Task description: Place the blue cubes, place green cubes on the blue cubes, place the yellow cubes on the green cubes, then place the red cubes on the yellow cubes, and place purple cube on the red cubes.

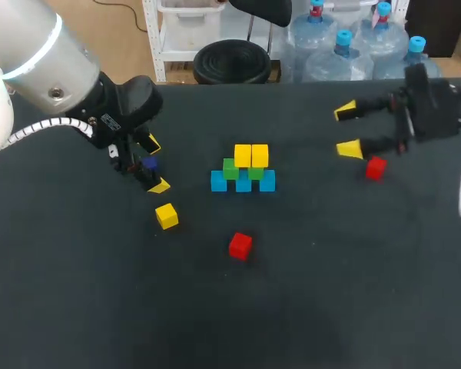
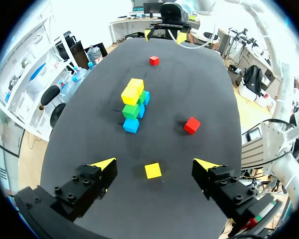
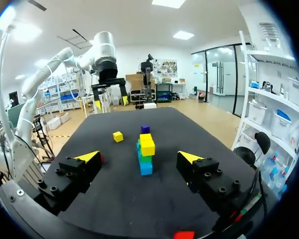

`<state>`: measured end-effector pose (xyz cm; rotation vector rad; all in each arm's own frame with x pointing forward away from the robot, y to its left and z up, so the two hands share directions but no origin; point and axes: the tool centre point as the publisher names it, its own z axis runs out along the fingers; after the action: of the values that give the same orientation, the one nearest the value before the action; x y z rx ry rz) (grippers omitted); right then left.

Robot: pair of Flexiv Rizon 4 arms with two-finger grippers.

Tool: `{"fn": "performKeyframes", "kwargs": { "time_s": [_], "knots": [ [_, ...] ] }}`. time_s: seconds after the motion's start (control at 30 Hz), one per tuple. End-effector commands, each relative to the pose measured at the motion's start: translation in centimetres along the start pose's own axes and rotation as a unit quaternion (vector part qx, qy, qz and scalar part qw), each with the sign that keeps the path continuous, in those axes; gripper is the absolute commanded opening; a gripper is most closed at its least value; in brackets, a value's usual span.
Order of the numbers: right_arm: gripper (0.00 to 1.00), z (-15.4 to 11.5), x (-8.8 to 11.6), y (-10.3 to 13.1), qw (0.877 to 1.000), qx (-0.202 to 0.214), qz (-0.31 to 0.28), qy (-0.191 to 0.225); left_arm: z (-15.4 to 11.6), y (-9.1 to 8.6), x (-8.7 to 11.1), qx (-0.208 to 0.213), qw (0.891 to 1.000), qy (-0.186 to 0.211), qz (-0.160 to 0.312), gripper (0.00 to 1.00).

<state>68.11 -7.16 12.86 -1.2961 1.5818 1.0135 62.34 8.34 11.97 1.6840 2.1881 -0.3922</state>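
Mid-table stands a stack: three blue cubes (image 1: 243, 181) in a row, two green cubes (image 1: 242, 169) on them, two yellow cubes (image 1: 251, 155) on top. A loose yellow cube (image 1: 167, 216) and a red cube (image 1: 240, 246) lie in front of it, and a second red cube (image 1: 376, 167) lies to the right. The purple cube (image 1: 148, 164) shows by my left gripper (image 1: 155, 164), which hangs open with nothing held; the loose yellow cube (image 2: 152, 171) lies on the table ahead of its fingers. My right gripper (image 1: 348, 130) is open and empty, above the right red cube.
From the right wrist the stack (image 3: 146, 149) stands ahead of my right gripper (image 3: 139, 157), with the purple cube (image 3: 145, 129) and the yellow cube (image 3: 118, 136) behind it. The black table (image 1: 77, 307) has bare room in front.
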Motion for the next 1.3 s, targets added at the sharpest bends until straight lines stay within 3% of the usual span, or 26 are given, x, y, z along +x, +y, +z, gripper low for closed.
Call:
{"fn": "performKeyframes", "kwargs": {
  "time_s": [0.03,0.17,0.3,0.73,0.8,0.93,1.3],
  "knots": [
    [1.00,-1.6,0.9,0.5,1.000,-0.009,0.000,-0.016,0.0,0.0,0.0,0.000,1.000,0.001,0.000,1.00],
    [1.00,-2.4,1.4,0.8,1.000,-0.017,0.000,-0.013,0.0,0.0,0.0,0.000,1.000,0.001,0.000,1.00],
    [1.00,-2.2,1.7,1.5,0.998,-0.061,-0.006,-0.014,0.0,0.0,0.0,0.000,1.000,0.001,0.000,1.00],
    [1.00,-2.2,1.7,1.5,0.998,-0.061,-0.006,-0.014,0.0,0.0,0.0,0.000,1.000,0.001,0.000,1.00],
    [1.00,-2.2,1.7,1.5,0.998,-0.061,-0.006,-0.014,-0.4,-0.4,1.0,-0.014,1.000,-0.004,-0.021,1.00],
    [1.00,-2.2,1.7,1.5,0.998,-0.061,-0.006,-0.014,-0.8,-1.4,2.3,-0.022,0.999,-0.013,-0.019,1.00],
    [1.00,-2.2,1.7,1.5,0.998,-0.061,-0.006,-0.014,0.0,-2.7,4.4,0.028,0.993,0.009,0.115,1.00]
  ]
}}
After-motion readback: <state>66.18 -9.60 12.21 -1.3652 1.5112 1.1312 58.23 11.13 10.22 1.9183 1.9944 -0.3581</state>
